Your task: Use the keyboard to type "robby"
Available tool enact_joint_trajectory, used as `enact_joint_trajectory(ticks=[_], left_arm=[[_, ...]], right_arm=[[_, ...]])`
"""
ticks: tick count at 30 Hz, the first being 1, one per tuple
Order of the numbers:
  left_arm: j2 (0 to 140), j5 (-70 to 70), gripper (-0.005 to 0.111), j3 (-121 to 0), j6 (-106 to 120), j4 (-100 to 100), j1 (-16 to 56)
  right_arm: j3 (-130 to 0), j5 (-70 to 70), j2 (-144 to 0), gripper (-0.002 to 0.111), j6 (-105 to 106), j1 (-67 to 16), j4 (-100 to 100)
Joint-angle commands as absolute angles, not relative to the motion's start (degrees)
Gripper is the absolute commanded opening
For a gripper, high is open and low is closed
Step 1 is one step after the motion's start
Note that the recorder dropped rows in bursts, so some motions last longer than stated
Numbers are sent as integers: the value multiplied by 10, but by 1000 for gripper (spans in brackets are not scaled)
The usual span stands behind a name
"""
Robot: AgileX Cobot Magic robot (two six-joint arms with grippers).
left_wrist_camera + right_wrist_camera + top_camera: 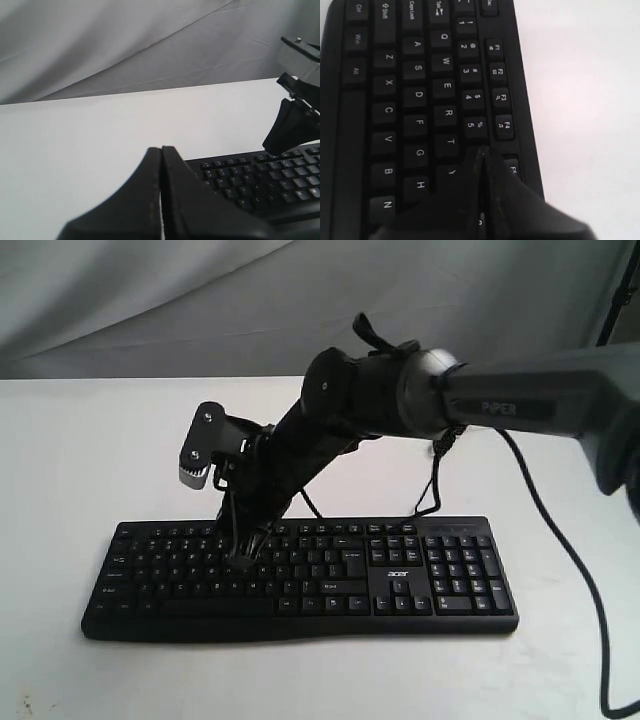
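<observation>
The black keyboard (pixel 400 565) with white legends and an "acer" logo lies across the white table. My right gripper (pixel 243 558) reaches over from the right and points down at the left half of the keys. In the right wrist view this gripper (pixel 481 153) is shut with nothing in it, and its tip sits over the number row beside the T and Y keys of the keyboard (pixel 415 95). My left gripper (pixel 161 149) is shut and empty, hovering off the left end of the keyboard (pixel 260 187); the exterior view does not show it.
A thick black cable (pixel 565 560) hangs from the right arm (pixel 520 405) onto the table at the right. A grey cloth backdrop (pixel 150 300) hangs behind the white table (pixel 80 460). The right arm's fingers (pixel 292 125) show in the left wrist view.
</observation>
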State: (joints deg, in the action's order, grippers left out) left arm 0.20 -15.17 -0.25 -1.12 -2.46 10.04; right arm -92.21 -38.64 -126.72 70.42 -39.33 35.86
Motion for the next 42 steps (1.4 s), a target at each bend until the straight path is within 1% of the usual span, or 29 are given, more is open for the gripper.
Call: enact_joint_trajectory(ticks=[1, 18, 42], left_arm=[[0, -148, 0, 0, -13, -27, 104], [0, -148, 0, 0, -13, -27, 104], [0, -148, 0, 0, -13, -27, 104]], right_arm=[[-960, -422, -1301, 0, 705, -389, 362], [-961, -453, -1302, 0, 707, -389, 360], [-958, -448, -1319, 0, 709, -394, 361]])
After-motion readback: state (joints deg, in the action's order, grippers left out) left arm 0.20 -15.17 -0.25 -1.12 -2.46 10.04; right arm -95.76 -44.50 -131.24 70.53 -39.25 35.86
